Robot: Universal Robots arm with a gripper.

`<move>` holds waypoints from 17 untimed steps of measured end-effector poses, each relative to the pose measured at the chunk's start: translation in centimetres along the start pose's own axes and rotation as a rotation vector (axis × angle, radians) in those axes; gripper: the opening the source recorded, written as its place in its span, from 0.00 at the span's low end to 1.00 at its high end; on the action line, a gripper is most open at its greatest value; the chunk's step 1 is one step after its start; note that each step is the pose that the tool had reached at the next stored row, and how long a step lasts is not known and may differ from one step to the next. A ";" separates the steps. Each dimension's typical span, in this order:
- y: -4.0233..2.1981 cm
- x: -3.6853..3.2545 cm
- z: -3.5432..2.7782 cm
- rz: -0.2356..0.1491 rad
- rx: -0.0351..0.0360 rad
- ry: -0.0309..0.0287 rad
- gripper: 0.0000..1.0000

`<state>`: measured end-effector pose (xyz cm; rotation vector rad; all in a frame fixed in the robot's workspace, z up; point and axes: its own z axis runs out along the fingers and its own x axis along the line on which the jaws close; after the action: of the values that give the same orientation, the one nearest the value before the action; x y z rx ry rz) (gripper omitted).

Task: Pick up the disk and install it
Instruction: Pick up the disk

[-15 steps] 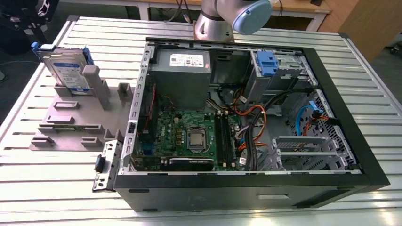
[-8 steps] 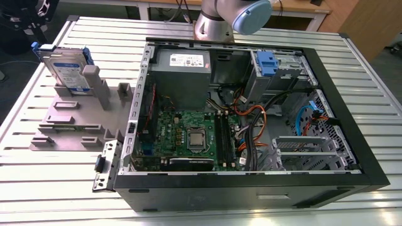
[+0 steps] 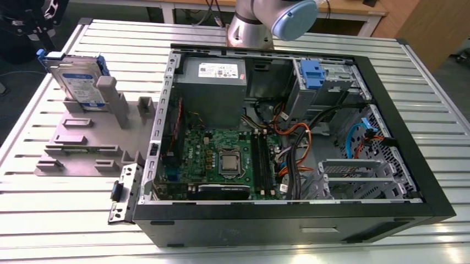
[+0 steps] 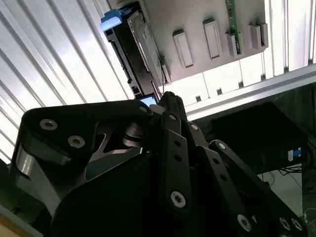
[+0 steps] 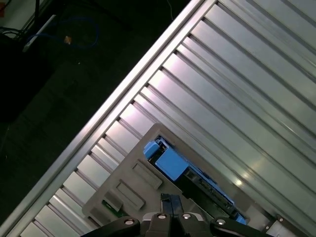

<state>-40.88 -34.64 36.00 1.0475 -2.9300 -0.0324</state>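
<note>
On the grey fixture, the disk is standing upright, its white-and-blue label unreadable. Nearby, the gripper is hovering, closed and empty.

ribbed metal table, wooden desk, dark floor

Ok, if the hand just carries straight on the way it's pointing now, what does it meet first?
Most likely the disk, standing on edge in the grey holder, right ahead of the hand in both wrist views. How far off it is, I can't judge.
</note>
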 end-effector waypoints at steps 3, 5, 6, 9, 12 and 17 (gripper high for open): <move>0.00 0.00 -0.01 -0.011 0.0002 0.0004 0.11; 0.00 0.00 0.00 -0.019 0.0004 0.0006 0.11; 0.00 0.00 0.00 -0.022 0.0004 0.0007 0.11; 0.00 0.00 0.00 -0.033 0.0007 0.0011 0.11; 0.00 0.00 0.00 -0.045 0.0009 0.0014 0.11; 0.00 0.00 0.00 -0.064 0.0013 0.0020 0.11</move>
<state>-40.88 -34.64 36.00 1.1400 -2.8945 -0.0310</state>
